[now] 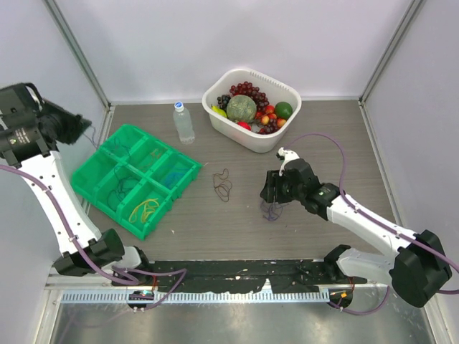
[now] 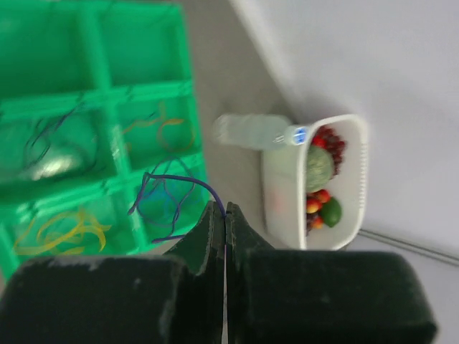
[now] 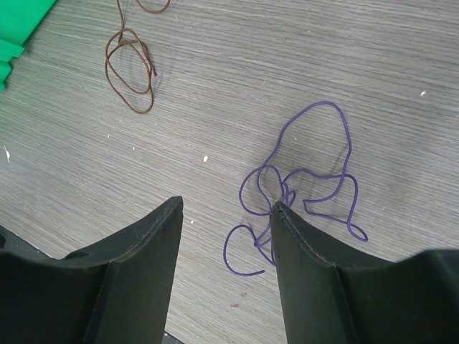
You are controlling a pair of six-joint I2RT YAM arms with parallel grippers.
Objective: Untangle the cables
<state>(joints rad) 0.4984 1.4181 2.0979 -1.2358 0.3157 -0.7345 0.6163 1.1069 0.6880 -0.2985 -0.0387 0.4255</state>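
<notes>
My left gripper is raised high over the green tray and shut on a thin blue-violet cable, whose loops dangle below the fingertips. In the top view that gripper sits at the far left, above the tray's back corner. A purple cable lies tangled on the table. My right gripper hovers open just over it, and its right fingertip is at the knot. From above, the right gripper is mid-table over that purple cable. A dark brown cable lies apart to its left.
The green tray has several compartments holding sorted wires, a yellow one at the front. A water bottle stands behind it. A white basket of fruit is at the back. Grey walls enclose the table.
</notes>
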